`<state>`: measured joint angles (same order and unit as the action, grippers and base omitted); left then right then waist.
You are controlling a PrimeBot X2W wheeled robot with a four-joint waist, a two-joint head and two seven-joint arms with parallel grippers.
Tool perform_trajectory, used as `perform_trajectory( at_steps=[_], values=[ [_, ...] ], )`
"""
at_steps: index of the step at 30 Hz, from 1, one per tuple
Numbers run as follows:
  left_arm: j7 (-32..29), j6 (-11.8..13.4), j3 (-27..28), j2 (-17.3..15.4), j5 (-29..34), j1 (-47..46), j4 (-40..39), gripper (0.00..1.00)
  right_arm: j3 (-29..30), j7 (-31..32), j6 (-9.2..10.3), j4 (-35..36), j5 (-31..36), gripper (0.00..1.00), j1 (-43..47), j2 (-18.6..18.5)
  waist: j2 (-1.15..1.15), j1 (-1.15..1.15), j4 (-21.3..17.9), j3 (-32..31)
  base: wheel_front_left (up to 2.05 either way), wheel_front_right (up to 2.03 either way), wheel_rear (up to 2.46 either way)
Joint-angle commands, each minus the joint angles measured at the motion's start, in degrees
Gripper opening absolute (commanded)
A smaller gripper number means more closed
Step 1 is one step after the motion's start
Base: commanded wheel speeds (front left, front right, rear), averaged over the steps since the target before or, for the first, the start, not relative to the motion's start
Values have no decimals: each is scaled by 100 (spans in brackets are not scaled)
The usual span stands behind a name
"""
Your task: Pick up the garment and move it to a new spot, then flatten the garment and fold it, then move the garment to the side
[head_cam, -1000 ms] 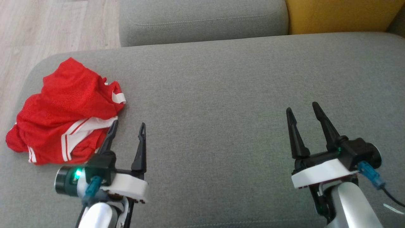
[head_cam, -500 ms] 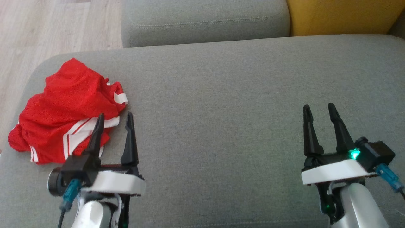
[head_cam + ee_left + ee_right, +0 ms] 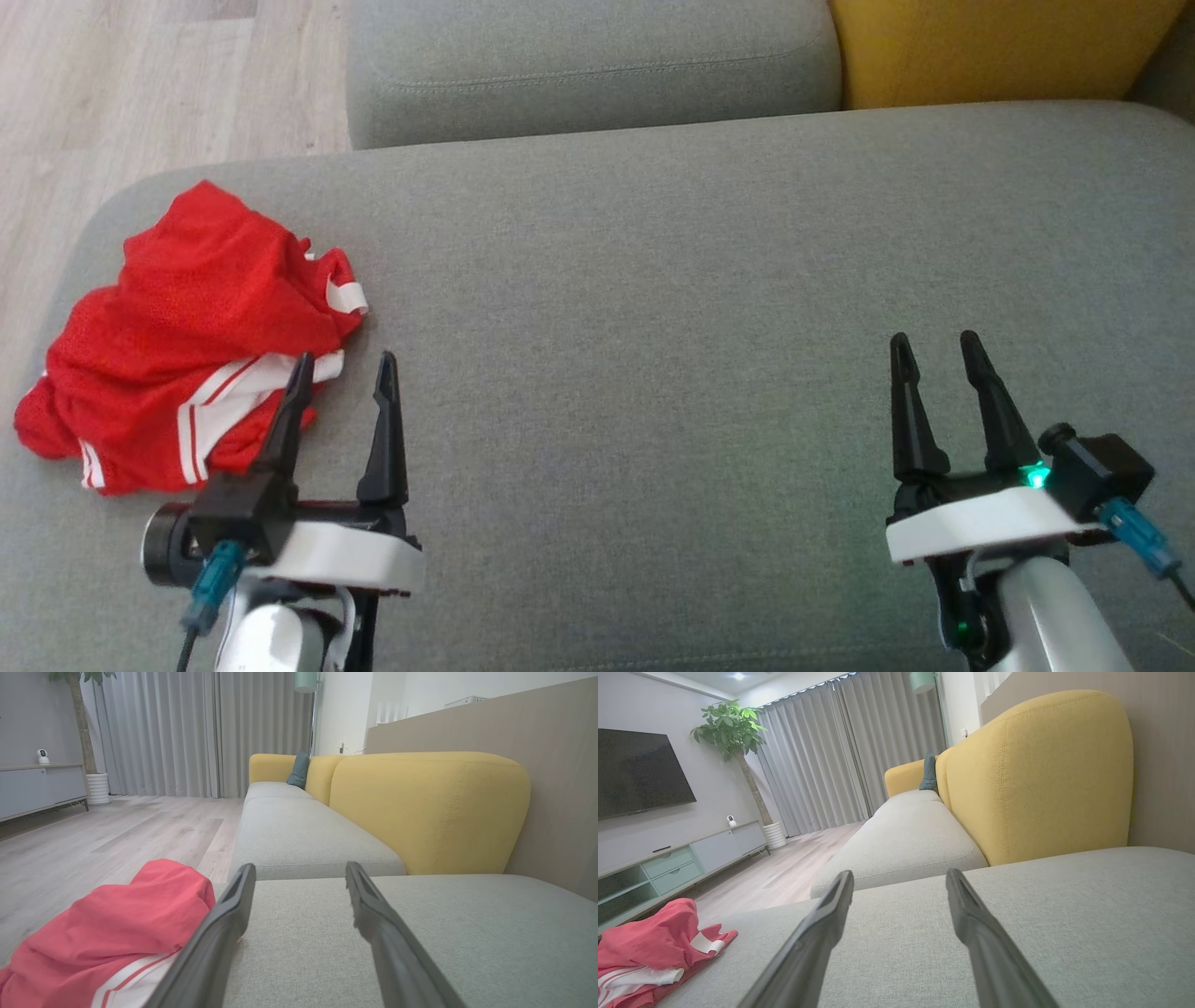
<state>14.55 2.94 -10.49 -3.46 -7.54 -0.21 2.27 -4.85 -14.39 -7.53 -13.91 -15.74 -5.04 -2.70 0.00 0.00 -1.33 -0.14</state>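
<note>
We are on the pick-up. The garment (image 3: 187,345) lies crumpled at the sofa's (image 3: 653,280) left end. Our left gripper (image 3: 344,359), jaws apart, hangs at that same end; the right gripper (image 3: 934,338), also apart, hangs over the sofa's right side. Next, we judge: swing left and pinch a fold.

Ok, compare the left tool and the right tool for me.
The left tool sits at the garment's edge; the right tool hangs over bare cushion, well apart from it. The left tool's wrist view has the red cloth close beside it; the right tool's has it far off. Both stand open and empty.
</note>
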Motion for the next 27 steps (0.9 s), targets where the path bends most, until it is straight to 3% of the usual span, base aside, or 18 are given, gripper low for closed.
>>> perform_trajectory(
  at_steps=[1, 14, 27],
  values=[
    [45, -41, 203, 9, 60, -151, -156, 100, -125, -61, 4, 149, -26, 100, -167, -18, 0, 0, -6, -4, 0, 0, 0],
    [45, -99, 316, 55, 100, -178, -128, 100, -170, -61, 4, 121, -74, 100, -158, -18, 0, 0, 301, -42, 0, 0, 0],
    [45, -54, 439, 57, 126, -134, -131, 100, -393, -61, 4, 67, -177, 100, -21, -18, 0, 0, 1476, -152, 0, 0, 0]
  ],
)
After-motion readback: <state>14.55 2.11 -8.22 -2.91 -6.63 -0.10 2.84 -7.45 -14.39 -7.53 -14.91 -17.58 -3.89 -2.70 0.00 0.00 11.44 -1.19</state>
